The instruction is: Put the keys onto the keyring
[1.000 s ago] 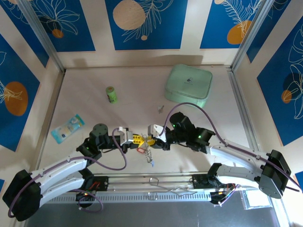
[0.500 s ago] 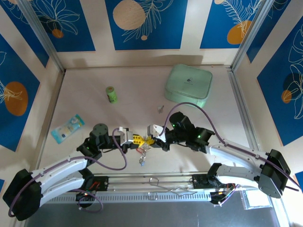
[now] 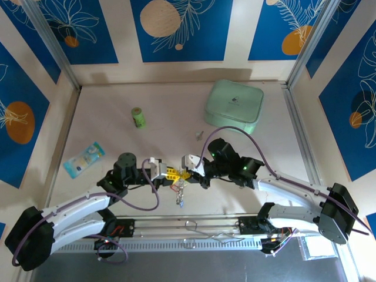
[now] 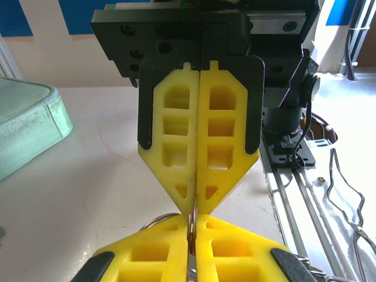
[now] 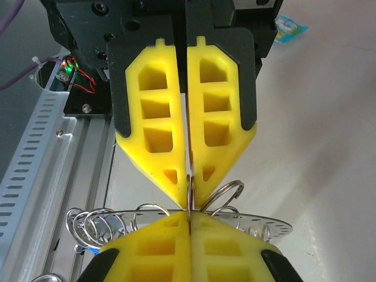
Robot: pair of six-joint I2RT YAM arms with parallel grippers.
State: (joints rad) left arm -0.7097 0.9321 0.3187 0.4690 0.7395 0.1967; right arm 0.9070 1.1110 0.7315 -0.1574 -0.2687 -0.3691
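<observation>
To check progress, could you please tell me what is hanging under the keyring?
A small bunch of keys dangles below the keyring. The yellow fingers cover where they join it.

Bright, even light with soft shadows on the table; wrist backgrounds slightly out of focus

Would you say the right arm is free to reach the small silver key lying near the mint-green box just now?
Probably not yet. The right claw is shut on the keyring, tip to tip with the left claw. The silver key lies unobstructed beyond it, but reaching means letting go first.
</observation>
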